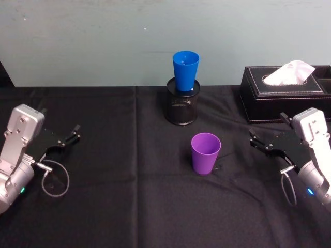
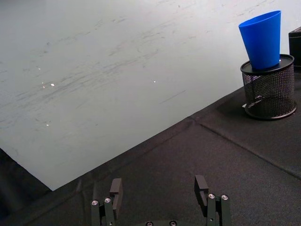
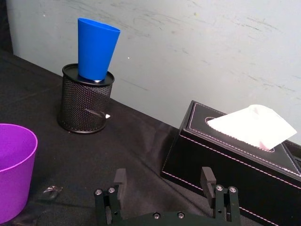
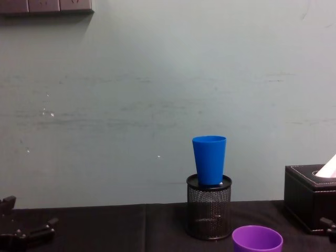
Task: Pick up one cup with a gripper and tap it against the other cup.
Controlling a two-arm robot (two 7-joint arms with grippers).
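The purple cup stands upright on the black cloth, mouth up, near the table's middle; its rim also shows in the chest view and its side in the right wrist view. The blue cup sits upright in the top of a black mesh pen holder behind it, and both wrist views catch it. My right gripper hovers open to the right of the purple cup, holding nothing. My left gripper rests open at the far left, holding nothing.
A black tissue box with a white tissue stands at the back right, just behind my right gripper. The black tablecloth covers the table up to a pale wall behind.
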